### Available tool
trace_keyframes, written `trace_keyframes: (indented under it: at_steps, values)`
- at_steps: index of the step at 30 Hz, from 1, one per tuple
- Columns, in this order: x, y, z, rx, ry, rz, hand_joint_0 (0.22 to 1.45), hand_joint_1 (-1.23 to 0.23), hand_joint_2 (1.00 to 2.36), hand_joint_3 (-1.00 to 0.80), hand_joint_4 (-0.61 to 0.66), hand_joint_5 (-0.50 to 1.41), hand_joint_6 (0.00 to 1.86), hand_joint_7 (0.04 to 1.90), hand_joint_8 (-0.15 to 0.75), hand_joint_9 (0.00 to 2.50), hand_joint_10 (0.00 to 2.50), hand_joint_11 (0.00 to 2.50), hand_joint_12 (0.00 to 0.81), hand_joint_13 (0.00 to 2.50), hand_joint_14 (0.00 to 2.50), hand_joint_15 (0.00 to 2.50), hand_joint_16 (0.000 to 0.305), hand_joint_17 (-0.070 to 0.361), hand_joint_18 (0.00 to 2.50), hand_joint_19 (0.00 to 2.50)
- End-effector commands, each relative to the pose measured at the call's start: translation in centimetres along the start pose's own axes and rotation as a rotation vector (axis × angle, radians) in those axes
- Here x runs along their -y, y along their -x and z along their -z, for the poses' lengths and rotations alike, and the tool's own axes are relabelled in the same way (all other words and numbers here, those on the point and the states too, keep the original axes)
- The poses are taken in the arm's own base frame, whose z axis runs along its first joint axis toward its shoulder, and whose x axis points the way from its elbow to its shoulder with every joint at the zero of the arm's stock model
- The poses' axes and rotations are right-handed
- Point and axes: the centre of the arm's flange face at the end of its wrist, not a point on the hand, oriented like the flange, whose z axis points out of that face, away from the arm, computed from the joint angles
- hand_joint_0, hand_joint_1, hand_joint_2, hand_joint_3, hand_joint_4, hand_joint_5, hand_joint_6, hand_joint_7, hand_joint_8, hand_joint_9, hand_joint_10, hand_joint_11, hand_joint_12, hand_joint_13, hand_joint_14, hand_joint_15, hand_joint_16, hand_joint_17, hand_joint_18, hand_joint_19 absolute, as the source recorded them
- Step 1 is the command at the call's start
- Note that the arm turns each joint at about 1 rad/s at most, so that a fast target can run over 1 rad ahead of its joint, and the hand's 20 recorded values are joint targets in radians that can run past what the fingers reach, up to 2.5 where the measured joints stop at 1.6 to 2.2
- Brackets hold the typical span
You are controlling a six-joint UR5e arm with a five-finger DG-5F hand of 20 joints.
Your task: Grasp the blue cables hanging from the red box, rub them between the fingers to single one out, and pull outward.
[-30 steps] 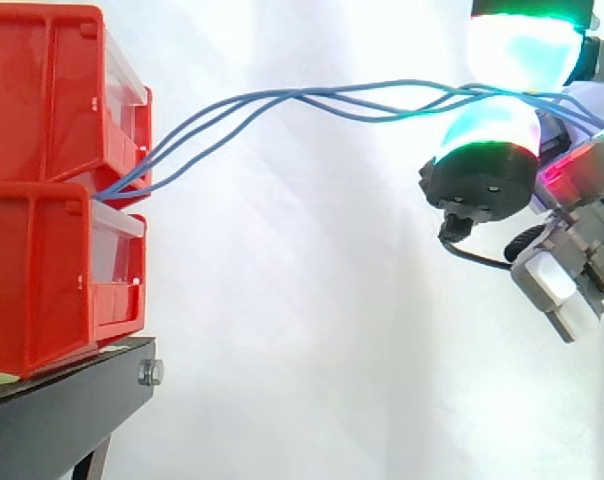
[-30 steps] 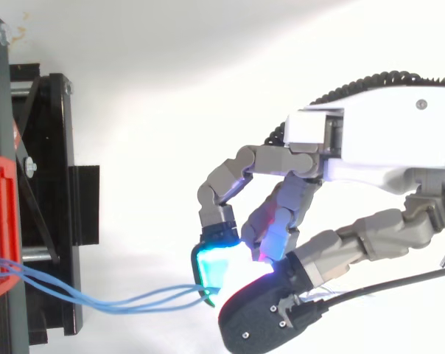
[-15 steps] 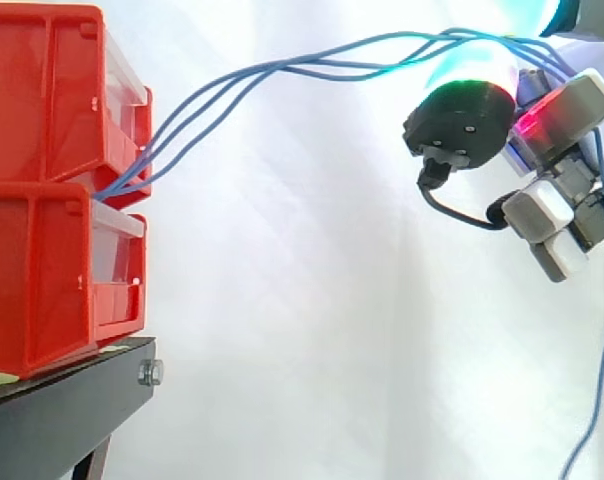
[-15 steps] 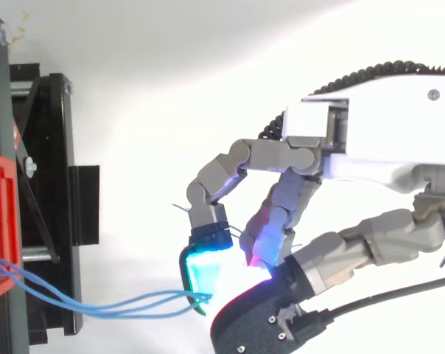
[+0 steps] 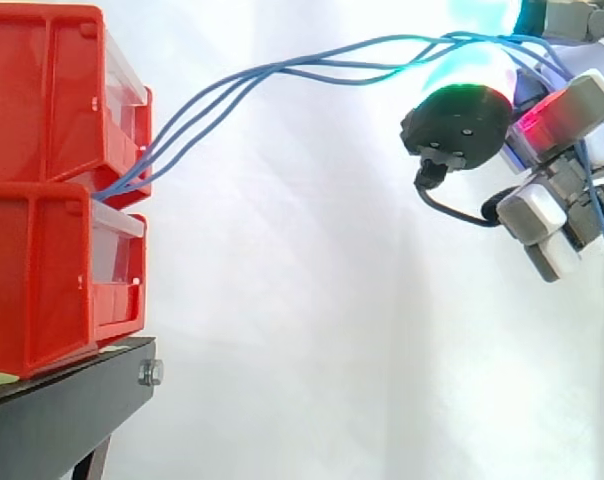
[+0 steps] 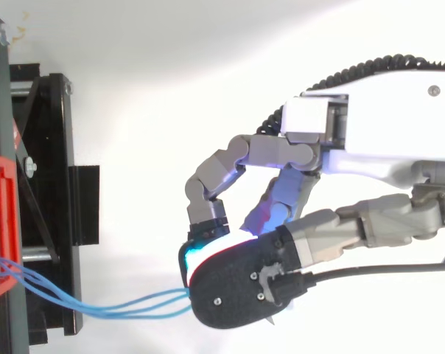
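black stand lower left | bolt on its end | white curtain behind

Grey-and-white robot hand reaches in from the right, fingers curled, its glowing cyan-green pads pinching thin blue cables.

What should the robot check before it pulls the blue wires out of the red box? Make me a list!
1. The hand pinches the blue cables: ok, they run between its glowing pads.
2. One cable singled out: not ok, several enter the pinch together.
3. Slack left for pulling: ok, the cables curve and are not taut.
4. Red bins seated on the black stand: ok.
5. Loose ends behind the hand untangled: cannot tell.
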Motion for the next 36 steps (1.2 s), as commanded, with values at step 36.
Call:
trace_keyframes:
  at_steps: [36]
  values:
    - [5.7,0.8,-2.6,0.022,0.119,0.068,0.5,-0.71,1.0,-0.5,0.09,-0.16,0.73,0.98,0.246,1.42,0.02,1.2,0.332,1.36,0.03,1.08,0.052,0.117,0.78,0.66]
